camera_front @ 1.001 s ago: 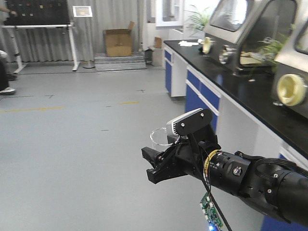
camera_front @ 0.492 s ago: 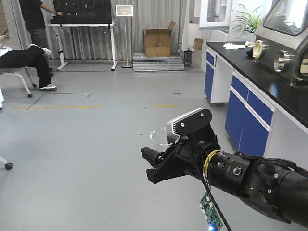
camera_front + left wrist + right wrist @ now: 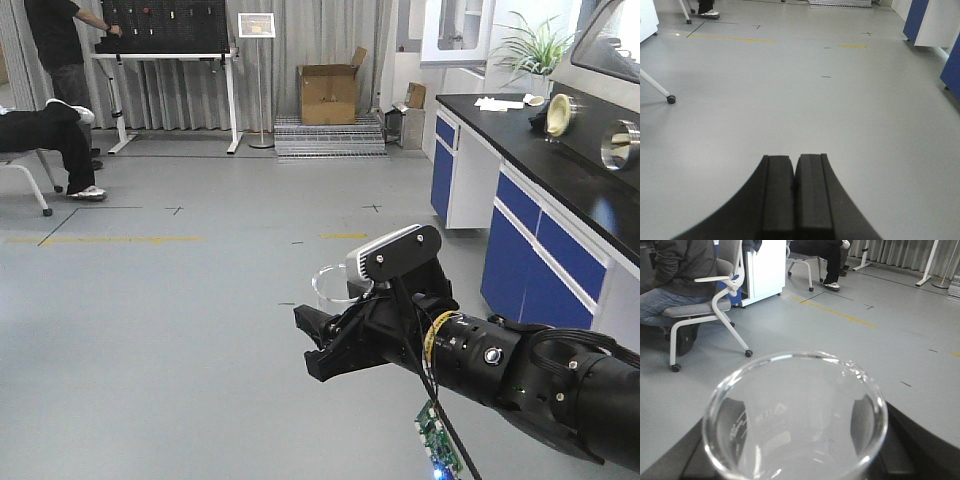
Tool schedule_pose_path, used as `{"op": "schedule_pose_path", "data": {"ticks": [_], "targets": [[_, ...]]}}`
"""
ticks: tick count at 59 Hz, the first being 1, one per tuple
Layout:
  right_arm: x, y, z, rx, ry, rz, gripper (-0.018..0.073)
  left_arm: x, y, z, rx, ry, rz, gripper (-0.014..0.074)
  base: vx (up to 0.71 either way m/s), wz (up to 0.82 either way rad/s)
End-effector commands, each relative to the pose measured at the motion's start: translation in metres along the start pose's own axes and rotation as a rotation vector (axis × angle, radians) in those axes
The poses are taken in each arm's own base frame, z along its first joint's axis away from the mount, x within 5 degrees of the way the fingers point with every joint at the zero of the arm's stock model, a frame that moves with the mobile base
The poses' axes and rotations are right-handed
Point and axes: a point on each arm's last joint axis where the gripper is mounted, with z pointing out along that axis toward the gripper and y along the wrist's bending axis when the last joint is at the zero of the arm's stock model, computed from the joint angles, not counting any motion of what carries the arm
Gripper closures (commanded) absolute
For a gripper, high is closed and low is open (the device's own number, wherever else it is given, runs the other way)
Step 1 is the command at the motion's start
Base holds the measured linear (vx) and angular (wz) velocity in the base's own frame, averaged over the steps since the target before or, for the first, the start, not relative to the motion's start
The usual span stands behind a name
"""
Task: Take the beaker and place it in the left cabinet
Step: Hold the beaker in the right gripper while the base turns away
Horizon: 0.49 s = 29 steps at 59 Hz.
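The beaker [image 3: 795,405] is clear glass with a flared rim and faint printed markings, and it fills the lower half of the right wrist view. My right gripper [image 3: 797,440] is shut on the beaker, with a black finger [image 3: 737,425] pressed to each side of the glass. In the front view the beaker's rim [image 3: 333,283] shows just above the right gripper [image 3: 312,340], which is held out over the floor and points left. My left gripper [image 3: 795,160] is shut with nothing in it, over bare grey floor. The left cabinet is out of view.
A black counter on blue cabinets [image 3: 520,230] runs along the right. A cardboard box [image 3: 328,95] and a pegboard stand [image 3: 165,50] are at the back wall. People sit at the left, on an office chair [image 3: 715,305] beside a white unit [image 3: 762,270].
The whole background has slid to the right, so the front view has turned left. The right arm and the beaker keep the same place in the frame.
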Motion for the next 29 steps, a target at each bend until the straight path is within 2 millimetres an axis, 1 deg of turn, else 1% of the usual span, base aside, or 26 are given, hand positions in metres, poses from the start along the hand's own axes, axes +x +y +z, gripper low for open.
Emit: {"op": "schedule_pose_path", "data": {"ticks": [1,29], "targets": [[-0.0298,0.0042,-0.0122,-0.036,-0.128,-0.006,0.0323,-0.0134,-0.0018,-0.0032,0.017,-0.108,-0.008,0.0603,0.52,0.02],[-0.0297,0.0038,-0.0122,-0.035,-0.128,-0.006,0.0323,-0.0133,-0.0018,-0.0032,0.016,-0.107,-0.008,0.0603,0.55,0.07]]}}
